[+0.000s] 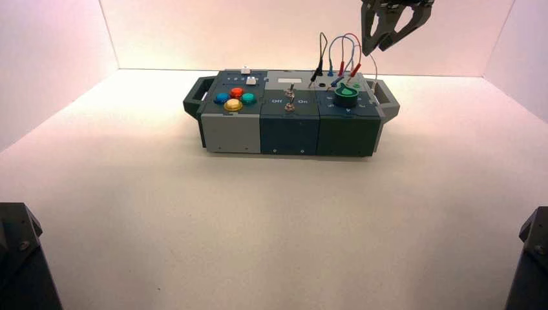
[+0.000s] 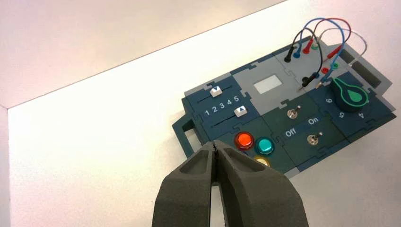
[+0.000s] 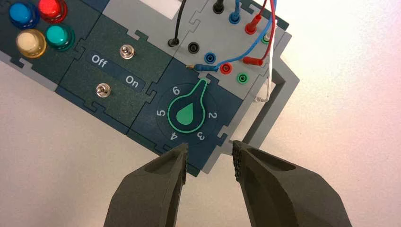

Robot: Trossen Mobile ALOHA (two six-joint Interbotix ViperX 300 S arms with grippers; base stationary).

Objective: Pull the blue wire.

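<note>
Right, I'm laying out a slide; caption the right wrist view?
Right end effector, open beside the green-marked black knob, blue wire beyond.

Bright pinkish lighting, soft shadows nr box

In the high view, a pale tabletop spreads across the middle and bottom; 1 box sits directly on it at upper centre; 1 tiny dark speck shows lower left.
</note>
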